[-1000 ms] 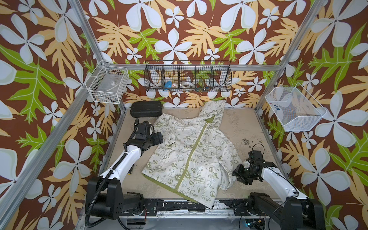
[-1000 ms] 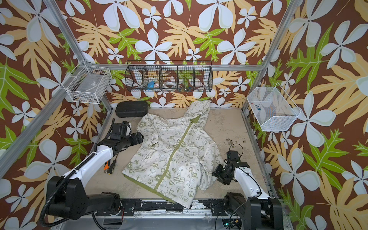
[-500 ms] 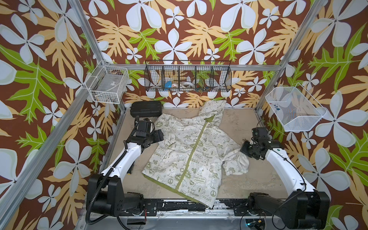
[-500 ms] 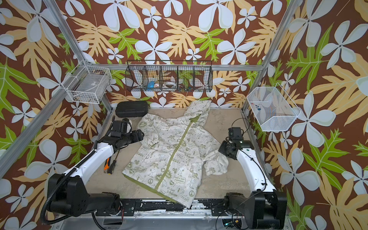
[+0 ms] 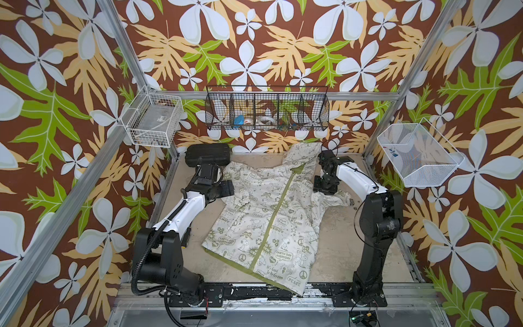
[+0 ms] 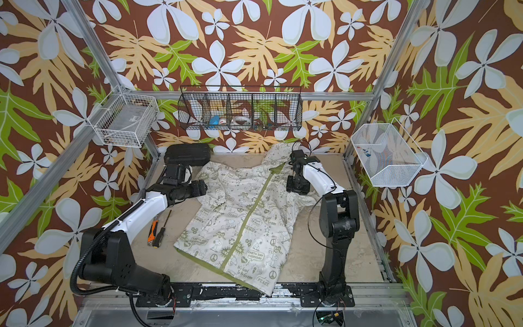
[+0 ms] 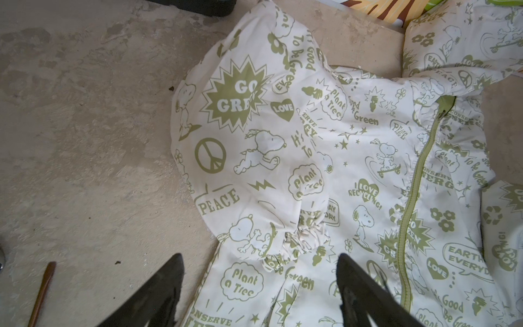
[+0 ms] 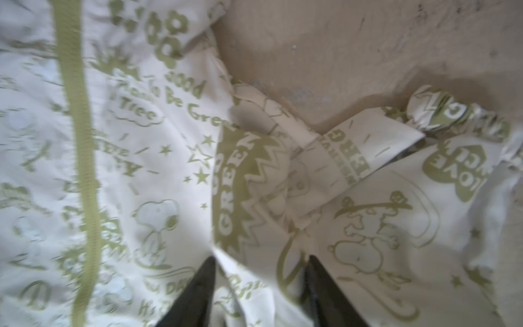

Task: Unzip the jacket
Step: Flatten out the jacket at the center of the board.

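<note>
In a top view, shows an orange-handled tool and a black screwdriver on the table beside the left arm. The right wrist view doesn't take them in.

Up close from the left wrist, shows the left gripper spread wide above a gathered cuff, pinching nothing, and the green zipper closed. From the right wrist, blurred, shows the right gripper parted over a rumpled sleeve, clamping nothing.

Places the jacket front up in mid-table, hood toward the back wall, hem at the near rail.

Beneath, a worn beige table; around, leaf-and-flower walls.

In the far corner, a black case. On the back wall, a black wire basket; on the side walls, a white wire basket and a white mesh basket.
</note>
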